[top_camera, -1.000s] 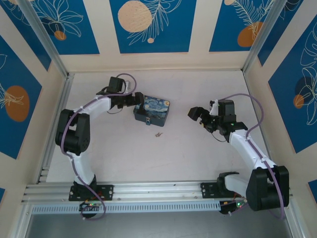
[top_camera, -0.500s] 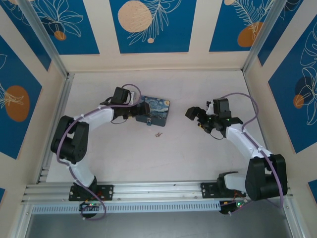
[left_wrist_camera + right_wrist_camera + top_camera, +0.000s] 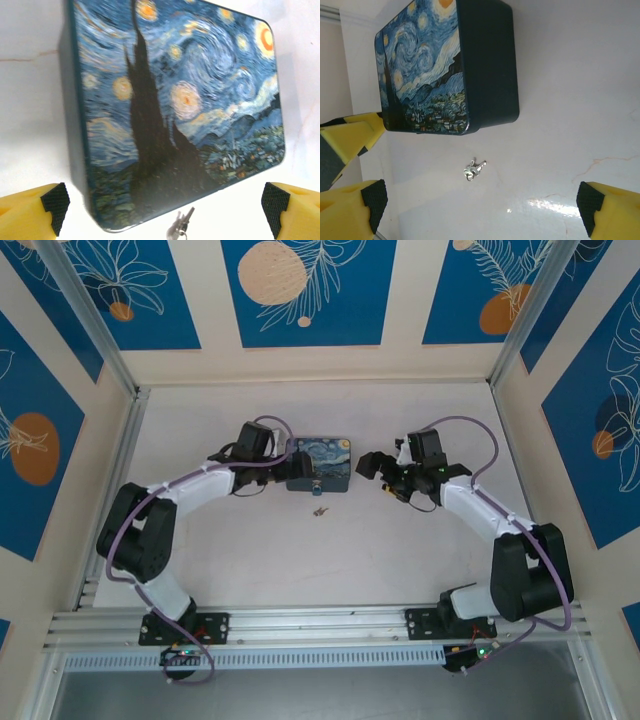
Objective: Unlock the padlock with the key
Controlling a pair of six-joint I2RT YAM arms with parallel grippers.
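Flanking the tin (image 3: pixel 327 461), left tool (image 3: pixel 279 463) and right tool (image 3: pixel 370 464) gape open, empty, seemingly poised to steady it and fetch the key (image 3: pixel 320 510) lying on the tabletop (image 3: pixel 400 550) near its padlock (image 3: pixel 318 484).

One rectangular blue-and-yellow Starry Night tin box (image 3: pixel 322 462), one tiny dark blue padlock (image 3: pixel 318 484) and one tiny grey-brown metal key (image 3: pixel 320 510) are counted.
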